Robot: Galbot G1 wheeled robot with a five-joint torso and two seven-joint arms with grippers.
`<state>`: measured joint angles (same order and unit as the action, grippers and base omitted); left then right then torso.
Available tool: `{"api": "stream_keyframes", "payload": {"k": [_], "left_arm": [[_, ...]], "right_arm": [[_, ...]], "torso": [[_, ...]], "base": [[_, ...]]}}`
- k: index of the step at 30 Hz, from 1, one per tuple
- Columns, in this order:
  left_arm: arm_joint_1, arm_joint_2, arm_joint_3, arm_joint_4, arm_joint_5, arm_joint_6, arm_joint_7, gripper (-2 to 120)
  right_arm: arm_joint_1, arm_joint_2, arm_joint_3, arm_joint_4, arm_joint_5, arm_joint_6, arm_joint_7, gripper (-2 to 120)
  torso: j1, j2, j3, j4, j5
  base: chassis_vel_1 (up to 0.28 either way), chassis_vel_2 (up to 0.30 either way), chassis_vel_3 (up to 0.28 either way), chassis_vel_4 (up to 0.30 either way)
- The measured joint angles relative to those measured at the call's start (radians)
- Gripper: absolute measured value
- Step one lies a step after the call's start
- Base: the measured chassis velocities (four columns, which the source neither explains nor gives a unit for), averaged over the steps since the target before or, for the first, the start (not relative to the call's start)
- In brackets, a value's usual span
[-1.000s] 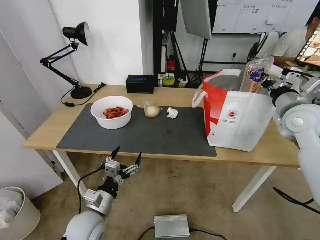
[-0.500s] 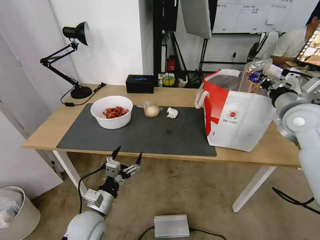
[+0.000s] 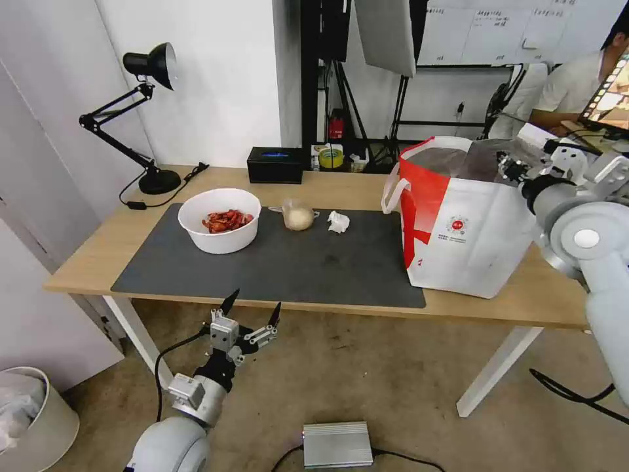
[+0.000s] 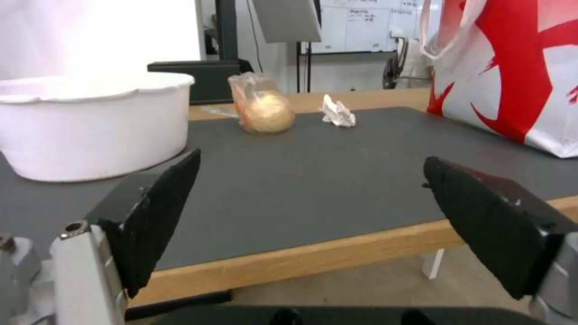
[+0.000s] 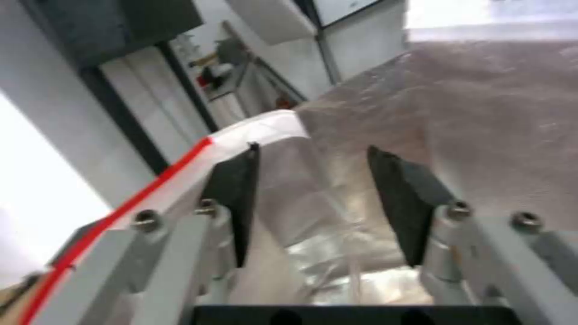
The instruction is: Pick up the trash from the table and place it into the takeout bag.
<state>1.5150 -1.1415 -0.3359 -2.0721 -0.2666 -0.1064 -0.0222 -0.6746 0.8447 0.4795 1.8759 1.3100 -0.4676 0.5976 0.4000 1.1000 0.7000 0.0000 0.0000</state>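
**Both pairs of jaws spread, nothing between them**

The right gripper (image 5: pixel 310 205) has its two dark, wedge-shaped jaws parted with only air in the gap. It hangs at the open mouth of the takeout bag (image 3: pixel 468 229), and straight past the jaw tips lies the bag's crinkled silver foil lining (image 5: pixel 482 113), creased and shiny. To one side of the jaws runs the bag's white rim with a thin red edge. From the head camera the bag is a boxy, upright thing of smooth white sheet with a red side panel, a small round red logo and a soft white loop handle; its mouth faces up.

The left gripper (image 4: pixel 310 216) sits in front of the near edge of the table (image 3: pixel 92 255), jaws wide apart and pointing forward over the edge. Beyond its tips stretches the flat, matte dark grey mat (image 4: pixel 313 176). Off toward the left jaw stands the white round bowl (image 4: pixel 90 128), smooth-walled with a slightly wavy rim; the head view shows red shells heaped inside. Farther ahead, roughly between the jaws, is the clear plastic bag with a rounded beige lump, and just beside it, apart, the small crumpled white tissue (image 4: pixel 338 113). The bag's red-and-white wall rises past the right jaw.
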Motion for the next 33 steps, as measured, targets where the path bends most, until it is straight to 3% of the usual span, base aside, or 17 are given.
{"api": "stream_keyframes", "payload": {"k": [5, 9, 14, 20, 22, 33], "left_arm": [[-0.003, 0.003, -0.011, -0.002, -0.003, 0.0, 0.0, 100], [-0.003, 0.0, -0.012, -0.002, -0.003, -0.002, 0.0, 100], [-0.004, -0.005, -0.028, 0.003, -0.003, -0.027, 0.001, 100], [-0.004, 0.002, -0.049, 0.005, -0.003, -0.038, 0.002, 100], [-0.003, 0.006, -0.059, 0.011, -0.002, -0.042, 0.004, 100], [0.017, -0.009, -0.103, 0.029, 0.029, -0.048, 0.008, 100]], "right_arm": [[0.003, 0.003, -0.001, 0.043, 0.076, 0.086, -0.079, 69], [-0.008, 0.002, -0.009, 0.07, 0.087, 0.12, -0.152, 79], [-0.104, -0.019, -0.041, 0.141, -0.02, 0.164, -0.376, 98], [-0.226, -0.06, -0.066, 0.177, -0.211, 0.259, -0.547, 100], [-0.334, -0.074, -0.075, 0.19, -0.334, 0.37, -0.615, 100], [-0.593, -0.047, -0.093, 0.249, -0.535, 0.507, -0.583, 100]], "torso": [[0.0, 0.0, 0.0, 0.0, -0.0002], [0.0, 0.0, 0.0, 0.0001, -0.0002], [0.0, 0.0, 0.0, 0.0002, -0.0001], [0.0, 0.0, 0.0, 0.0, -0.0001], [0.0, 0.0, 0.0, -0.0001, 0.0001], [0.0, 0.0, 0.0, -0.0001, 0.0]], "base": [[0.0, 0.0, 0.0, 0.0], [0.0, 0.0, 0.0, 0.0], [0.0, 0.0, 0.0, 0.0], [0.0, 0.0, 0.0, 0.0], [0.0, 0.0, 0.0, 0.0], [0.0, 0.0, 0.0, 0.0]]}}
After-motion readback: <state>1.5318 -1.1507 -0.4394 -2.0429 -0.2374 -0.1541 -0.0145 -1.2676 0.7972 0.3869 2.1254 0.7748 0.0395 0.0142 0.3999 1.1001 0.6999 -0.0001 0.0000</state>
